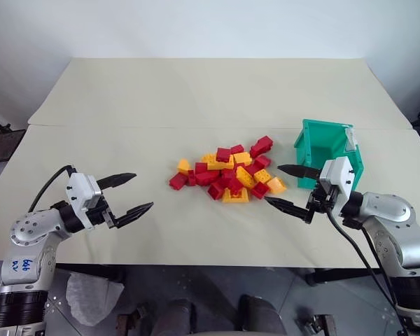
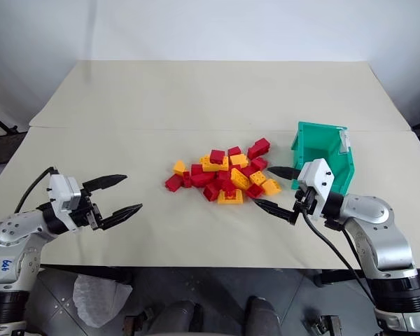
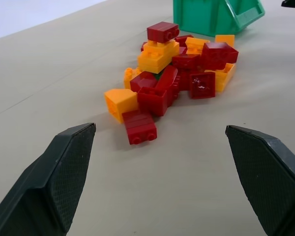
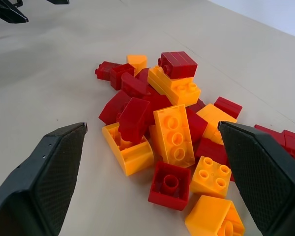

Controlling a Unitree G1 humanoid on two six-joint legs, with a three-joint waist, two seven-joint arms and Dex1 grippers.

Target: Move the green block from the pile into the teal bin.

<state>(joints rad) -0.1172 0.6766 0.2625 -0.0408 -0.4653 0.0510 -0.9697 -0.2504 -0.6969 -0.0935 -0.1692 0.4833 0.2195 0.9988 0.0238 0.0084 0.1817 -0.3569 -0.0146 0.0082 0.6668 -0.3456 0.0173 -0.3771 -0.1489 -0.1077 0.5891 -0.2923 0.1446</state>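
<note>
Nothing of the task appears done yet. The pile [image 1: 227, 175] of red and yellow-orange studded bricks sits near the middle of the pale table [image 1: 196, 91], with the teal bin [image 1: 315, 133] just beside it on the robot's right. No brick can be seen in the part of the bin that shows.

The green block is not plainly visible. The left wrist view shows a thin dark-green sliver [image 3: 159, 76] between bricks in the middle of the pile, which is likely the block, mostly buried. Finding, grasping and carrying it all remain.

The left gripper [image 1: 143, 190] is spread wide and empty above the table, well apart from the pile. The right gripper [image 1: 272, 184] is also spread wide and empty, its fingertips close to the pile's edge, in front of the bin.
</note>
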